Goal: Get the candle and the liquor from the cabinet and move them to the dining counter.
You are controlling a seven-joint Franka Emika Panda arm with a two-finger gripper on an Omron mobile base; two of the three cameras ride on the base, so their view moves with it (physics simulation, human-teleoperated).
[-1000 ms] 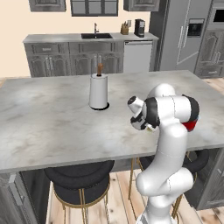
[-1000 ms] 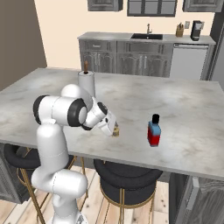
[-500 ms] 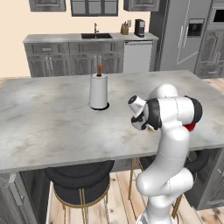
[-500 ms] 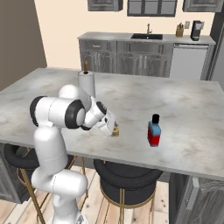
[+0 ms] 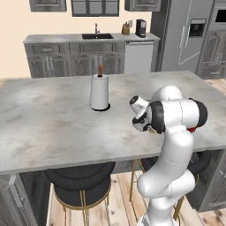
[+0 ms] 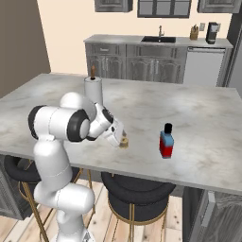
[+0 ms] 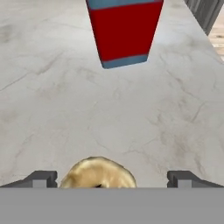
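The liquor, a squat bottle with a red body and black cap, stands upright on the dining counter near its front edge. In the hand view its red body fills the top. A small tan candle rests on the counter left of the bottle. My gripper hovers low right beside the candle. In the hand view the gripper is open, with the candle lying between its two fingertips and apart from them. Nothing is held.
A paper-towel roll stands mid-counter. Black gold-legged stools sit under the counter's near edge. Beyond are grey base cabinets with a sink, dark wall cabinets above, and a tall fridge at right.
The arm's elbow has swung slightly to the left in the right base view. The gripper stays open by the candle. Candle and liquor have not moved.
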